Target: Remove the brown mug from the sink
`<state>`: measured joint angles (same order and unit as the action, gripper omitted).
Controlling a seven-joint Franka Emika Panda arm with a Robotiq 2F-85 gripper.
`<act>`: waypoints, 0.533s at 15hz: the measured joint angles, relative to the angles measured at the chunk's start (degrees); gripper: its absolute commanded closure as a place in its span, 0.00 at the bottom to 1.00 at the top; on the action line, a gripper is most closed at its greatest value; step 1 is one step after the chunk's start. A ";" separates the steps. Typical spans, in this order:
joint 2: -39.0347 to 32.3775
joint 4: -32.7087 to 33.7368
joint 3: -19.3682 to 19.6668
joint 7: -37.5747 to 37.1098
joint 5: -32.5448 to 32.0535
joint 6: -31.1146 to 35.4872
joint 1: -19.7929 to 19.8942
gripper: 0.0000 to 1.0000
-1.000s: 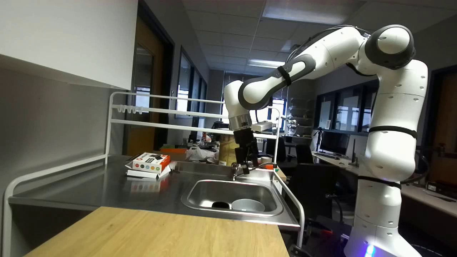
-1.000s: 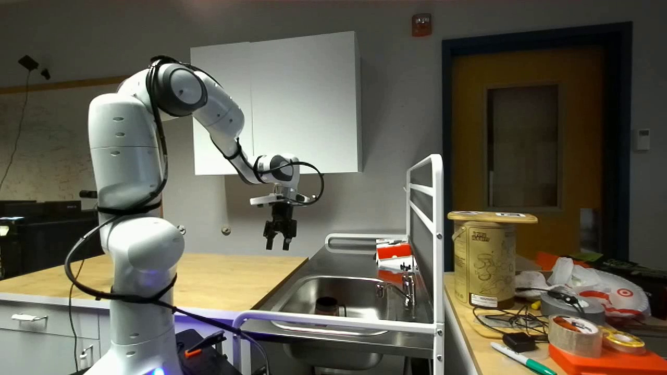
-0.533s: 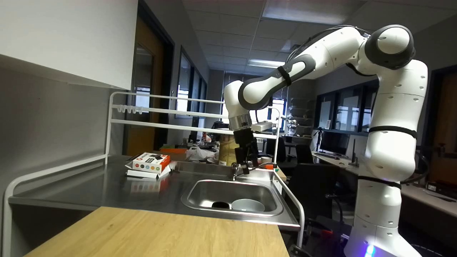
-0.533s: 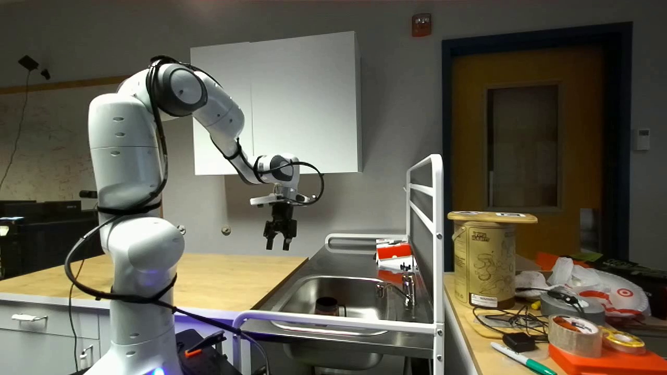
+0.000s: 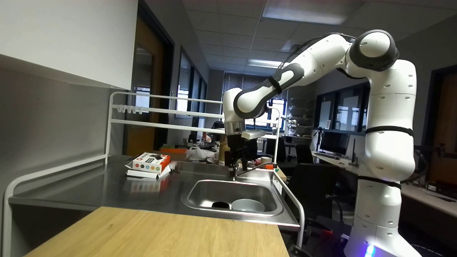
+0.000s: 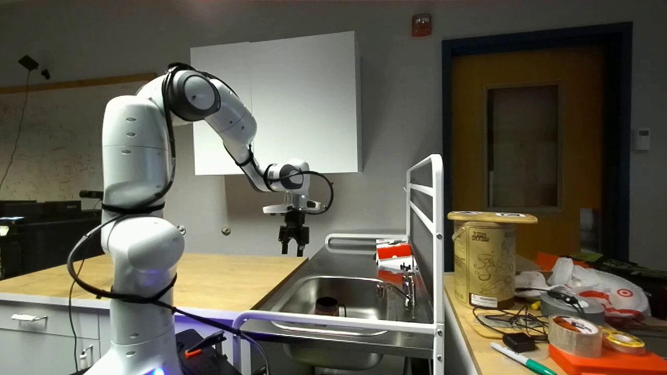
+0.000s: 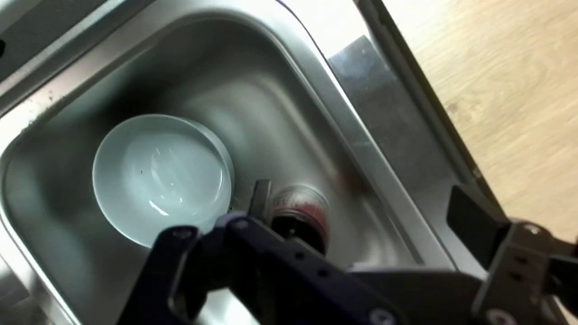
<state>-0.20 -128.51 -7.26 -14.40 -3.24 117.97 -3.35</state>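
The brown mug (image 6: 326,308) is in the sink (image 7: 275,131), its handle turned to the side of the faucet (image 6: 410,290) in an exterior view. In the wrist view, seen from above, part of the mug is hidden behind one of my fingers (image 7: 260,198). Just beside it in the sink is a round, pale bowl (image 7: 158,176), wider than the mug.

My claw (image 6: 292,251) hangs high over the sink, pointing down and well apart from the mug. Its two fingers are spread wide, and I have hold of nothing.

Around the sink runs a steel counter (image 5: 82,189). Farther along it lies a white and orange box (image 5: 150,162). A wooden top (image 5: 167,232) borders the counter on the side across from the faucet. Behind the faucet stands a white rack (image 6: 437,208). My white arm (image 5: 391,107) rises beside the sink and bends over toward it.
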 measured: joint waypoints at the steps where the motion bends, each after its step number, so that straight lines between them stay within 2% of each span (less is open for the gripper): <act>1: -1.26 0.60 0.74 -1.06 0.11 2.47 0.15 0.00; 5: -7.03 4.12 3.99 -6.24 1.69 10.88 1.13 0.00; 8: -11.78 8.25 6.13 -9.50 5.50 14.04 1.88 0.00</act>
<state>-11.98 -120.26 -1.13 -23.90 2.26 132.01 -1.46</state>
